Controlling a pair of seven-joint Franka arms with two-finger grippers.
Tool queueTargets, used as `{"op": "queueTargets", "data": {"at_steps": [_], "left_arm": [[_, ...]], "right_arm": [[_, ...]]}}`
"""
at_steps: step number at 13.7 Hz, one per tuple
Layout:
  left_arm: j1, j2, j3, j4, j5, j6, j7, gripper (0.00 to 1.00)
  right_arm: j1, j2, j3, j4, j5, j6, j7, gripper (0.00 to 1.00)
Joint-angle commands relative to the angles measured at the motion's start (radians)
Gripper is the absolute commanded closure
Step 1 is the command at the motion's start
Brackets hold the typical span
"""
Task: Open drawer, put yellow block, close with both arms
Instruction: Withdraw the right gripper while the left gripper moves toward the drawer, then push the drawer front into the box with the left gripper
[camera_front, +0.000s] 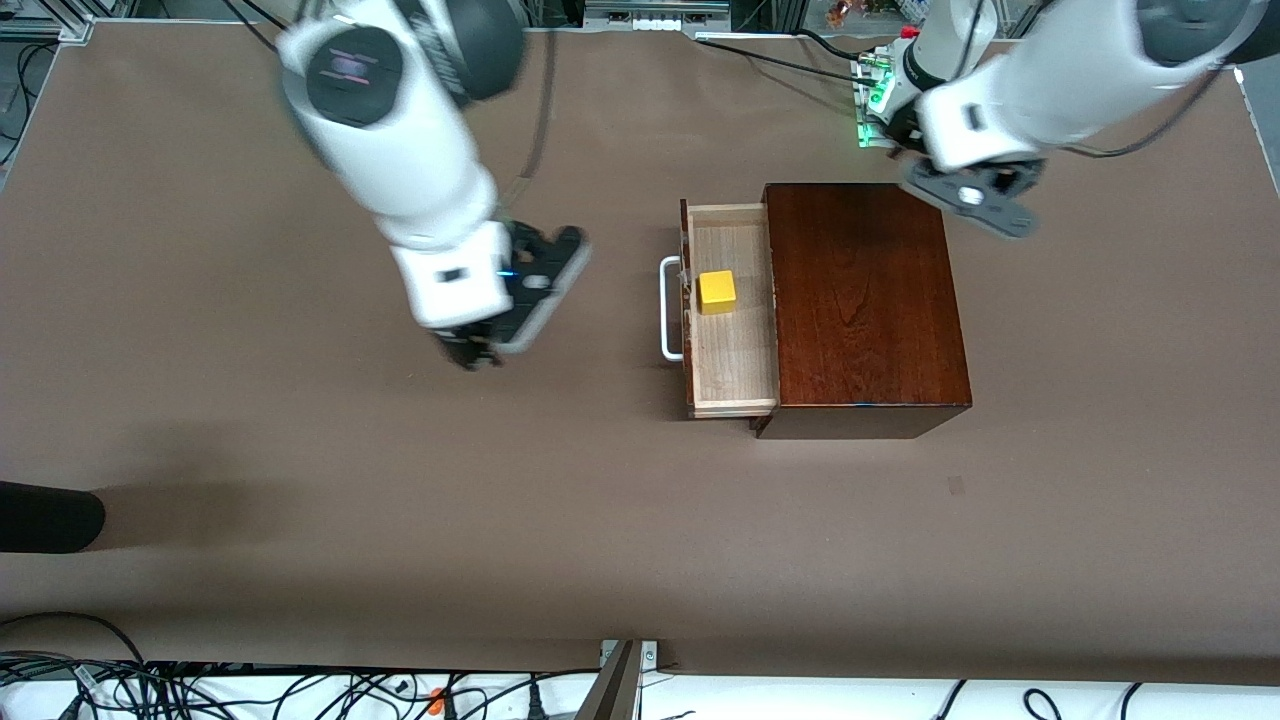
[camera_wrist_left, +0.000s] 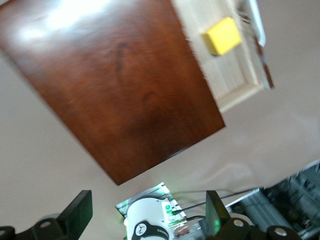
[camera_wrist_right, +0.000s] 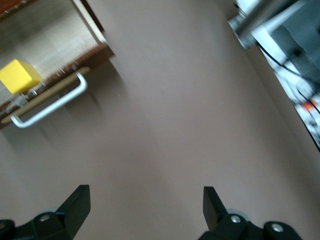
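The drawer (camera_front: 730, 370) is pulled out of the mahogany box (camera_front: 865, 300) toward the right arm's end of the table. The yellow block (camera_front: 717, 292) sits in its tray, close to the drawer front with the white handle (camera_front: 668, 308). My right gripper (camera_front: 470, 355) is open and empty over bare table, apart from the handle. Its wrist view shows the block (camera_wrist_right: 19, 76), the handle (camera_wrist_right: 50, 105) and the open gripper (camera_wrist_right: 145, 205). My left gripper (camera_front: 972, 198) is open and empty over the box's edge nearest its base. Its wrist view shows the box (camera_wrist_left: 115, 85), the block (camera_wrist_left: 222, 36) and the open gripper (camera_wrist_left: 146, 215).
The brown table (camera_front: 300, 500) stretches wide around the box. A black object (camera_front: 45, 517) lies at the table edge at the right arm's end. The left arm's green-lit base (camera_front: 875, 100) stands close to the box. Cables (camera_front: 200, 690) lie along the edge nearest the front camera.
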Motion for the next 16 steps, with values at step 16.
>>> {"op": "queueTargets", "data": {"at_steps": [16], "left_arm": [[-0.395,0.481,-0.030,0.039,0.048,0.788,0.604,0.00]], "right_arm": [[-0.204,-0.380,-0.185,-0.434,0.130,-0.137,0.489,0.00]]}}
